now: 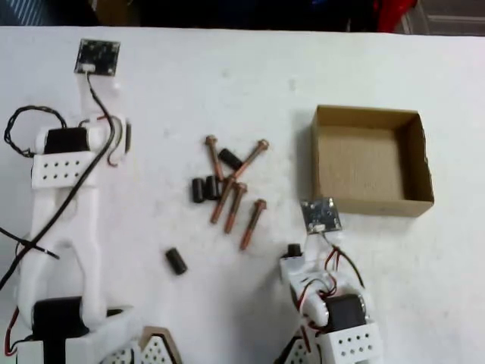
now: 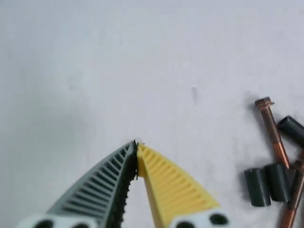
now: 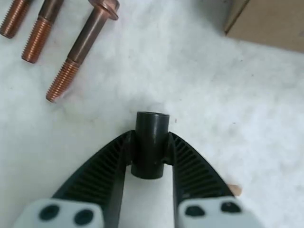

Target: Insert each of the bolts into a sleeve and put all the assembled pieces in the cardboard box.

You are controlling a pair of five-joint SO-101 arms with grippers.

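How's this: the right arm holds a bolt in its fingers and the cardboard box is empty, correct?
Not quite. The right wrist view shows the right arm's fingers holding a black sleeve, not a bolt. The cardboard box is empty.

On your white bench (image 1: 227, 76) you have copper bolts (image 1: 252, 224) and black sleeves (image 1: 198, 189) heaped mid-bench, one lone sleeve (image 1: 176, 261) nearer the arms' edge, and the cardboard box (image 1: 371, 203) toward the right edge.

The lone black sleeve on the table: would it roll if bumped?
Likely: the lone black sleeve lies on its side, a short cylinder, so a sideways nudge should roll it. It looks rigid, and being small, probably light.
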